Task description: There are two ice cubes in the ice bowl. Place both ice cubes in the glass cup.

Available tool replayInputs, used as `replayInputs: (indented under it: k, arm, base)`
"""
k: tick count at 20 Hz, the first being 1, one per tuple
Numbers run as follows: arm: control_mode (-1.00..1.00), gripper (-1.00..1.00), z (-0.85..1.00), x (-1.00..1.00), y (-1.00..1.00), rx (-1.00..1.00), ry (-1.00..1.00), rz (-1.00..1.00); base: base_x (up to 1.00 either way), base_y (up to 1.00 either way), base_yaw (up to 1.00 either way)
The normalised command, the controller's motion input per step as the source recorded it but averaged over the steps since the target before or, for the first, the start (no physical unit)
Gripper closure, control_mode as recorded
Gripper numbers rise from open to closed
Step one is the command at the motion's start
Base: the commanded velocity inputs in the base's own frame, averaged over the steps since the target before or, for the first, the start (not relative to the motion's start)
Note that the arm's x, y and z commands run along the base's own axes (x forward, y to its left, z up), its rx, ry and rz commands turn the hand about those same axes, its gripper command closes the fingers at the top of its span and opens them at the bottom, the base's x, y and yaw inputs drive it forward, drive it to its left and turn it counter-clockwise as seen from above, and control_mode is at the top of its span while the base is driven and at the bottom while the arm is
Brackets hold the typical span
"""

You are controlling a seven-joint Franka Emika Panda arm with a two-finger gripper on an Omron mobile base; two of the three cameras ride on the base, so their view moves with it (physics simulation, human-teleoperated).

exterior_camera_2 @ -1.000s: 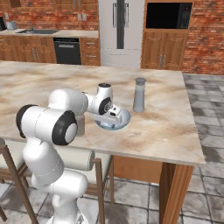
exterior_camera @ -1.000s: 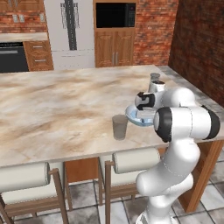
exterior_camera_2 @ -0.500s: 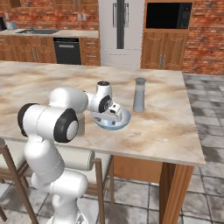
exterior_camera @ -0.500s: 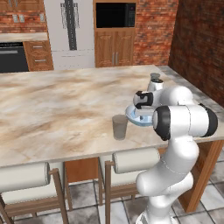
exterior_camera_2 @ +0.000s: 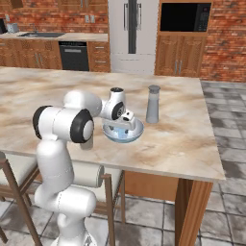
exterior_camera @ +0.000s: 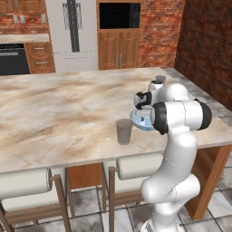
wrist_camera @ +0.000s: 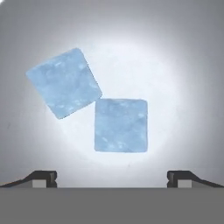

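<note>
A marble counter (exterior_camera: 54, 113) is seen stretching across the kitchen, with the robot arm (exterior_camera_2: 72, 125) bent low over its near edge. In the right base view, a grey shaker (exterior_camera_2: 153, 104) stands at about 2 o'clock from the bowl (exterior_camera_2: 135, 133), near it but apart. In the left base view, the cup (exterior_camera: 123, 132) stands at about 8 o'clock from the bowl, near it, and no ice can be made out inside it.

In the hand view, the gripper (wrist_camera: 112, 177) is held just above the bowl floor with its fingertips (wrist_camera: 43, 177) spread wide and nothing between them. Both ice cubes (wrist_camera: 121, 125) lie in the bowl, corner to corner; the second cube (wrist_camera: 64, 82) sits at about 10 o'clock from the first.

Nothing of the task is judged done: neither cube has been lifted, so both pickups and both drops into the cup remain.
</note>
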Motion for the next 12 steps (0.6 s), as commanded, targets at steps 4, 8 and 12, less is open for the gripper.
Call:
replayInputs:
  k: [4,8,12]
  arm:
    - [-1.00,-1.00,-0.37,0.29,-0.10,0.00,0.04,0.04]
    - [-1.00,-1.00,-0.36,0.04,-0.19,0.00,0.01,0.07]
    - [-1.00,-1.00,-0.28,0.00,-0.23,0.00,0.00,0.08]
  base:
    - [0.00,0.00,0.00]
    - [0.00,0.00,0.00]
    - [0.00,0.00,0.00]
